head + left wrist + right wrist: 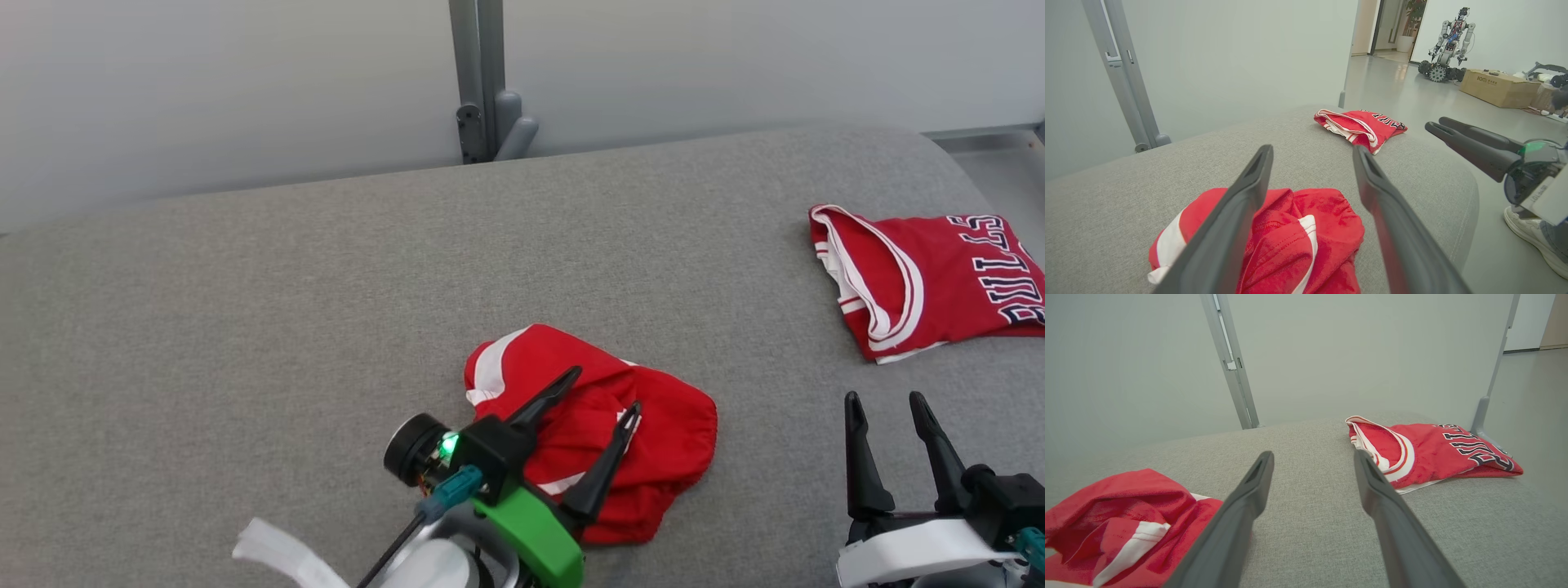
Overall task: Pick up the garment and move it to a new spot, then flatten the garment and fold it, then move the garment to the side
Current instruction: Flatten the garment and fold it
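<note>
Over crumpled red garment [669, 433]: left end effector [604, 389] spread wide, empty; right end effector [885, 398] wide, empty, over bare cushion.

I have open grey cushion [245, 310] left and far middle; a folded jersey [922, 278] fills the far right, crumpled garment [669, 433] near centre.

The garment [678, 441] is bright red, shiny mesh-like cloth with broad white stripes [490, 367]. It lies crumpled in a loose heap, not flattened or folded, with deep creases and layers tucked over one another. One white stripe curves along its far left edge, and thinner white bands show among the folds nearer the front. Its right edge looks gathered and puckered. It rests on the grey fabric-covered surface [286, 327], near the front edge and about midway across.
</note>
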Controlling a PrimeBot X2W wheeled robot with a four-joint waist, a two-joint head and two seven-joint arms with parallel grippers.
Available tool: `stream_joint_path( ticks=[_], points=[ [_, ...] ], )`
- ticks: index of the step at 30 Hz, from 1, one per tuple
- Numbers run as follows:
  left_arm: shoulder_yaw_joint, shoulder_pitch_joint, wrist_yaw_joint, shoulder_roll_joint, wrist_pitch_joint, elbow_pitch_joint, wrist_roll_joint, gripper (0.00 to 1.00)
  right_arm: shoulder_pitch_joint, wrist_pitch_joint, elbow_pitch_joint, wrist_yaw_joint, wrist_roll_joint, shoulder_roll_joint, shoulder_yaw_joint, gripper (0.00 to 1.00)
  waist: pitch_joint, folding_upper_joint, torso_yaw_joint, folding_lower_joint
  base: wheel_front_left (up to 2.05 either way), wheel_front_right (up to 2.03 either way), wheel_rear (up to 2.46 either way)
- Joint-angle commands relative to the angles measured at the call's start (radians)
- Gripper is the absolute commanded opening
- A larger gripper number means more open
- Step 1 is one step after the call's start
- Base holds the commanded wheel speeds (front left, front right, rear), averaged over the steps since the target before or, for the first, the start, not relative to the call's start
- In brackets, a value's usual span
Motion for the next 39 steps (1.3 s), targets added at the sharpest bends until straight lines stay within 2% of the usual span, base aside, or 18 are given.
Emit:
stream_joint_path(
  ticks=[1,7,15,21,29,30,31,34,35,39],
  points=[
    [-0.004,-0.022,-0.002,0.005,0.006,0.008,-0.004,1.00,-0.013,0.001,-0.004,-0.001,0.004,-0.003,0.000,1.00,0.044,-0.0001,-0.046,0.0000,0.00,0.00,0.00],
    [-0.102,-0.167,0.006,0.005,0.119,0.103,-0.067,1.00,-0.040,0.001,0.002,-0.001,0.026,-0.003,0.012,1.00,0.085,-0.0001,-0.113,0.0000,0.00,0.00,0.00],
    [-0.151,-0.259,0.034,0.005,0.219,0.301,-0.092,1.00,-0.047,0.001,0.011,-0.001,0.038,-0.003,0.015,1.00,0.096,-0.0001,-0.163,0.0000,0.00,0.00,0.00],
    [-0.171,-0.285,0.063,0.013,0.263,0.369,-0.065,1.00,-0.040,0.001,0.002,-0.001,0.045,-0.003,-0.006,1.00,0.103,-0.0001,-0.149,0.0000,0.00,0.00,0.00],
    [-0.190,-0.279,0.056,0.030,0.323,0.359,-0.079,1.00,-0.044,0.001,0.007,-0.001,0.047,-0.003,-0.011,1.00,0.102,-0.0001,-0.112,0.0000,0.00,0.00,0.00],
    [-0.192,-0.276,0.055,0.033,0.329,0.358,-0.080,0.95,-0.047,0.001,0.006,-0.001,0.047,-0.003,-0.010,1.00,0.102,-0.0001,-0.110,0.0000,0.00,0.00,0.00],
    [-0.194,-0.274,0.055,0.035,0.334,0.358,-0.081,0.78,-0.050,0.001,0.005,-0.001,0.045,-0.003,-0.009,1.00,0.103,-0.0001,-0.107,0.0000,0.00,0.00,0.00],
    [-0.200,-0.267,0.051,0.039,0.344,0.355,-0.089,0.06,-0.052,0.001,0.003,-0.001,0.043,-0.003,-0.012,1.00,0.102,-0.0001,-0.101,0.0000,0.00,0.00,0.00],
    [-0.200,-0.264,0.050,0.039,0.344,0.351,-0.094,0.00,-0.051,0.001,0.002,-0.001,0.042,-0.003,-0.013,1.00,0.101,-0.0001,-0.098,0.0000,0.00,0.00,0.00],
    [-0.183,-0.252,0.052,0.045,0.332,0.320,-0.113,0.00,-0.043,0.001,-0.002,-0.001,0.040,-0.003,-0.017,1.00,0.100,-0.0001,-0.091,0.0000,0.00,0.00,0.00]
  ],
)
